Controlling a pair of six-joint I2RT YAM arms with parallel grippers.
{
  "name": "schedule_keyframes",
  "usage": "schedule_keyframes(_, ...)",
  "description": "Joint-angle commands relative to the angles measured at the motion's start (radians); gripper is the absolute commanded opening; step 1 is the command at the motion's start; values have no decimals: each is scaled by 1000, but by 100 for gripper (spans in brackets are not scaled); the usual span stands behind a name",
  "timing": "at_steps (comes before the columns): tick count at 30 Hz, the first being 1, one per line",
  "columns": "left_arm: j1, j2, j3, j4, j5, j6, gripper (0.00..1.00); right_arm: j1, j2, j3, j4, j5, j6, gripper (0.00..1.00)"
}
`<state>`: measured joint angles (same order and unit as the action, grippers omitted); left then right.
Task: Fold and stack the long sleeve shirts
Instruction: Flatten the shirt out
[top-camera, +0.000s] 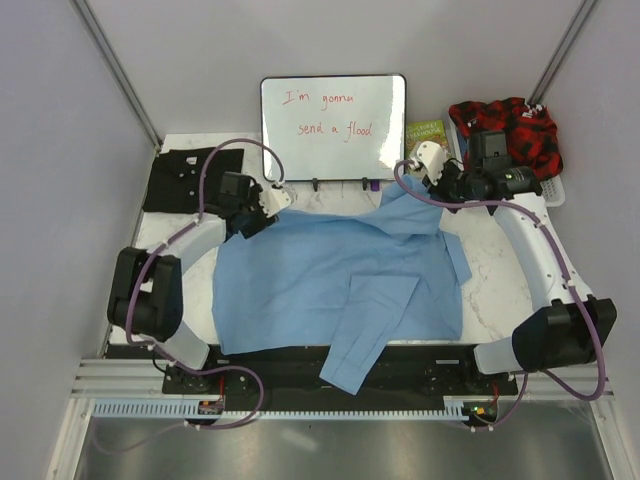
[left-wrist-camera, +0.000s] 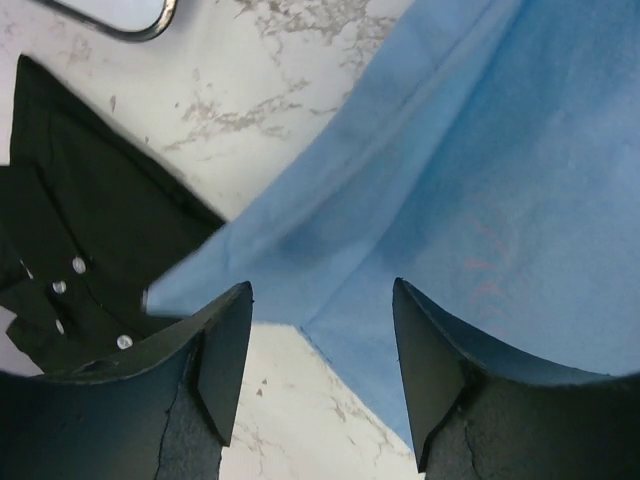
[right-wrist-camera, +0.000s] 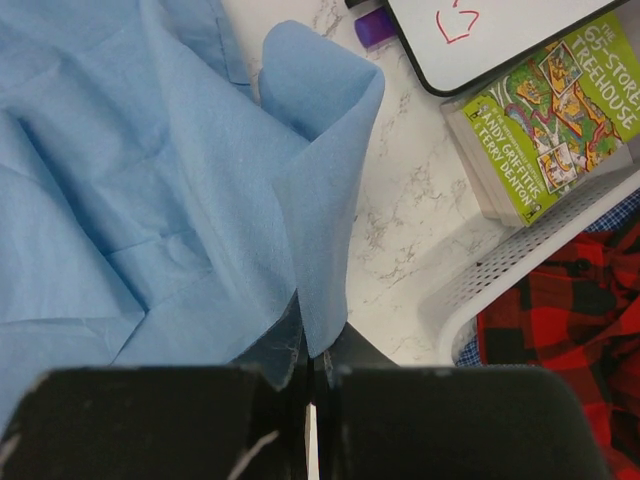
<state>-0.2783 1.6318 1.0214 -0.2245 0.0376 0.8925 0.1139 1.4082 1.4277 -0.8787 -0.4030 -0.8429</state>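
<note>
Top view high above near edge, facing down on whole tabletop (top-camera: 490, 285), wrist views close at far edge, all share blue shirt (top-camera: 320, 280)

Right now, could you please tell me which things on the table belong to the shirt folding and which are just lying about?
Job: light blue shirt.
Lying about: black shirt; whiteboard; 65-Storey Treehouse book; white basket; red plaid garment.

Matt cloth blue shirt (top-camera: 300, 280), smooth marbled table (top-camera: 495, 285)
</note>
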Motion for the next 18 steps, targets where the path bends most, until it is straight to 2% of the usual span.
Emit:
schedule_keyframes(1, 24, -154, -44, -61, 162, -102, 66, -5, 55, 28, 109, 50, 68, 0)
schedule_keyframes(6, 36, -122, -23, -98, 205, -127, 64, -3, 169, 118, 219, 73, 105, 0)
schedule_keyframes(10, 139, -24, 168, -188, 329, -190, 63, 0, 257, 265, 250, 15, 126, 0)
schedule_keyframes(14, 180, 51, 247, -191, 367, -126, 66, 21, 368, 462, 253, -7, 122, 0)
schedule_keyframes(18, 205, 132, 333, -217, 380, -72, 68, 67, 425, 547, 257, 27, 65, 0)
